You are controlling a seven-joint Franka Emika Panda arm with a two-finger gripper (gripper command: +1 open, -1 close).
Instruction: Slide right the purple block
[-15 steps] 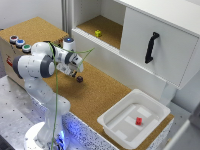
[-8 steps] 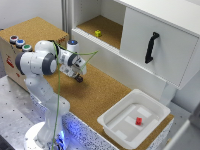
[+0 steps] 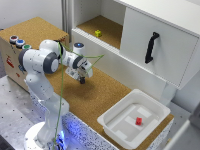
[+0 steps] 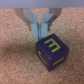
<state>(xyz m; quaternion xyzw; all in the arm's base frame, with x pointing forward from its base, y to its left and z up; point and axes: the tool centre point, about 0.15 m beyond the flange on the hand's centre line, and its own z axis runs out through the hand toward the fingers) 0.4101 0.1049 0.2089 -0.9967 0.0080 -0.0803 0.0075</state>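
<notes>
The small dark purple cube (image 4: 50, 49) with a yellow mark is seen just before the gripper (image 4: 40, 31), whose jaws are pressed together.

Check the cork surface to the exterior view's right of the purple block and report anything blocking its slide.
Nothing visible blocks it nearby. The hand is right at the purple block, and bare cork top lies beyond. Farther along sits the white bin, holding the red cube.

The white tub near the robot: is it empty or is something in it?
Not empty. The exterior view shows a small red cube lying on the floor of the white tub. Nothing else is visible inside it.
</notes>
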